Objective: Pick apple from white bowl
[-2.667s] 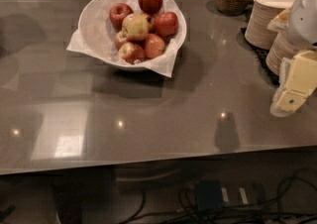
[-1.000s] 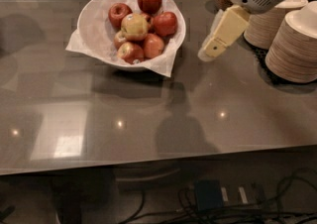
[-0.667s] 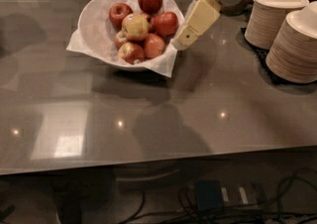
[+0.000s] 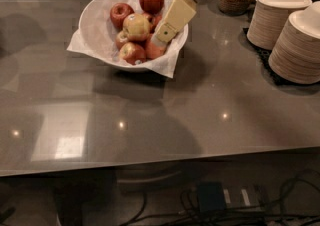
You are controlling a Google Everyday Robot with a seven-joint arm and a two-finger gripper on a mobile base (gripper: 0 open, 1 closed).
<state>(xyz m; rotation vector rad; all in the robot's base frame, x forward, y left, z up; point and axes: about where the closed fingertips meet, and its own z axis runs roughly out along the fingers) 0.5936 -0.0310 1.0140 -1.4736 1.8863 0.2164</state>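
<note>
We are looking at the pale yellow-green apple with a faint red blush (image 4: 136,26), which is lying near the middle of the wide, round white paper-lined bowl (image 4: 94,31), on top of the red apples (image 4: 134,52). The bowl is standing upright, with paper corners sticking out at 5 and 9 o'clock. The cream-coloured gripper (image 4: 161,36) is hanging over the bowl's 3 o'clock side, just beside the apple.

Table (image 4: 235,90), grey, glossy: light spots (image 4: 225,116) are reflected. Dark floor (image 4: 30,200) beneath: cables (image 4: 287,192) and power strip (image 4: 234,197) are seen.
</note>
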